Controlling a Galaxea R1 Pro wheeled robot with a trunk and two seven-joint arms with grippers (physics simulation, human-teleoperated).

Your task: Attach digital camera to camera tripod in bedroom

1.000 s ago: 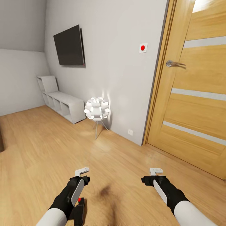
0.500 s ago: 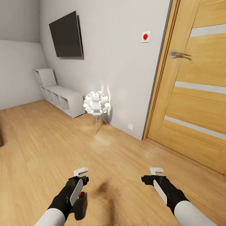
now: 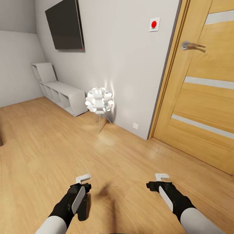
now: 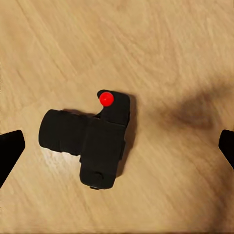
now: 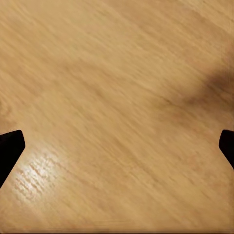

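The digital camera (image 4: 95, 141) lies on the wood floor (image 3: 39, 146) at lower left of my head view, directly under my left end effector (image 4: 117, 146), whose fingers are spread wide and hold nothing. My right end effector (image 5: 117, 146) hovers equally wide and empty over bare boards. The camera looks rigid, compact and light, so I judge its boxy body, not the protruding lens barrel, the safer place to clamp.

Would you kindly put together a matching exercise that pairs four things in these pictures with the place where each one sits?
Things:
1. small black digital camera with a red dot
2. white ball-cluster lamp on thin legs
3. flat black television
4. low white cubby shelf

Places:
A. mounted high on the white wall
B. lying on the wood floor below the left gripper
C. standing on the floor near the wooden door
D. along the wall beneath the television

Pairs: 1-B, 2-C, 3-A, 4-D
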